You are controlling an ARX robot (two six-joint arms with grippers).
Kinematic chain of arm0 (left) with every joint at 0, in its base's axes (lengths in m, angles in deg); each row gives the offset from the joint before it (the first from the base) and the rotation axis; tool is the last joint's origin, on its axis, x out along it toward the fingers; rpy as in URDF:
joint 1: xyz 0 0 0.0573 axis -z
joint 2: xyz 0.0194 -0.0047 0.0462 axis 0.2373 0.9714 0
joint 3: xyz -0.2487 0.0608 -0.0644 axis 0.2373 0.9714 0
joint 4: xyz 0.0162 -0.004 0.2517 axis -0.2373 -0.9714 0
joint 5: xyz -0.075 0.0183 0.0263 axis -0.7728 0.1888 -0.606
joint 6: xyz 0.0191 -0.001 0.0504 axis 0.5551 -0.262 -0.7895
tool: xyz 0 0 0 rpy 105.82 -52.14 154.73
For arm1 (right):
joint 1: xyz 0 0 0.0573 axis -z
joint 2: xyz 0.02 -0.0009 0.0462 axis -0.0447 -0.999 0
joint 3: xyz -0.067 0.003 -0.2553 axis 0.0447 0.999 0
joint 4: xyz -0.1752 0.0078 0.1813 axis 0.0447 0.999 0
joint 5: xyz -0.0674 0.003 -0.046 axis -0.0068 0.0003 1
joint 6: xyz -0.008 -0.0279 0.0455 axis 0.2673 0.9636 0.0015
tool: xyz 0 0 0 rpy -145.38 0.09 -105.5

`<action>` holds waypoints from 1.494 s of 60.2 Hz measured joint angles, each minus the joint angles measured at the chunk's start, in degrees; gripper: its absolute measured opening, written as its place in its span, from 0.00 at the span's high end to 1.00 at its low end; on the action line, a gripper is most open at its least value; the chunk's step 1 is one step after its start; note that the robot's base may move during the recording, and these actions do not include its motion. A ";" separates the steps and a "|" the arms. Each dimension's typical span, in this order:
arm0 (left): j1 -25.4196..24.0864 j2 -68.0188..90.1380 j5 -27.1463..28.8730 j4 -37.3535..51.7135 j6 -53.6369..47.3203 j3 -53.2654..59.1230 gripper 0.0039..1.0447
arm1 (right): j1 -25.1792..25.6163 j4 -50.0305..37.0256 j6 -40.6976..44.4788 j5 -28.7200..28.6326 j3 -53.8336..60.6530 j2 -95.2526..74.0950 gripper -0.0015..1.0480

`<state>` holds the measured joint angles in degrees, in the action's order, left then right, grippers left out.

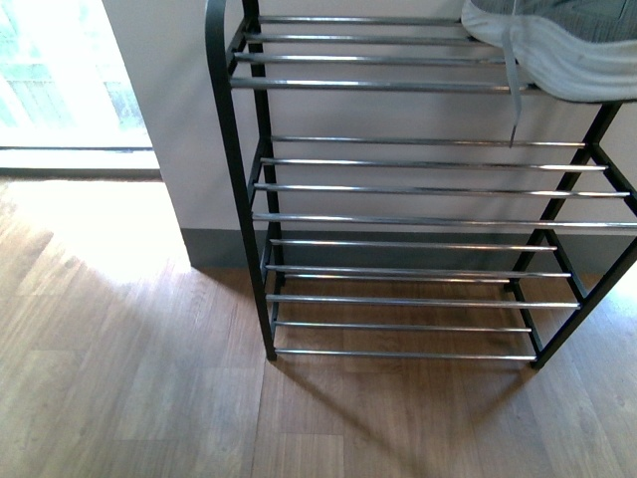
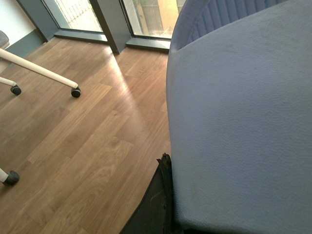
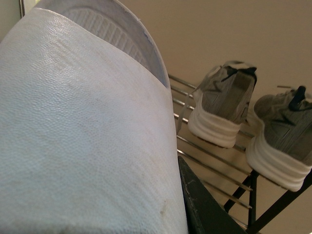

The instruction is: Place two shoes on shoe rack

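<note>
Grey sneakers (image 3: 222, 105) on rack's (image 1: 398, 189) right edge, left rods open, slippers (image 2: 243, 122) gripped

Front view: you look down on the shoe rack (image 1: 398, 189) from above its front, facing the wall (image 1: 169, 119) behind it. Right wrist view: just beside the rack's top tier, hard against a pale blue slipper (image 3: 83, 131); both views share that tier and a grey sneaker (image 1: 567, 45). Left wrist view: hard against another slipper (image 2: 239, 122), you look across wooden floor (image 2: 73, 146) toward a window (image 2: 146, 14)
</note>
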<state>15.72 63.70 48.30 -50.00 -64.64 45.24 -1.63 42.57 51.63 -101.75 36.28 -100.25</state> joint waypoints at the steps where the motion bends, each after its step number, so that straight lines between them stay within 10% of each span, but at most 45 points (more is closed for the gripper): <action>1: 0.00 0.00 0.00 0.00 0.00 0.00 0.98 | 0.00 0.00 -0.02 0.00 0.00 0.00 0.99; 90: 0.02 -0.02 -0.04 0.00 -0.04 0.00 0.98 | 0.07 0.00 -0.02 0.15 -0.07 0.07 0.99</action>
<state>15.75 63.68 48.26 -50.00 -64.68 45.24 -1.57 42.57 51.61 -101.59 36.21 -100.18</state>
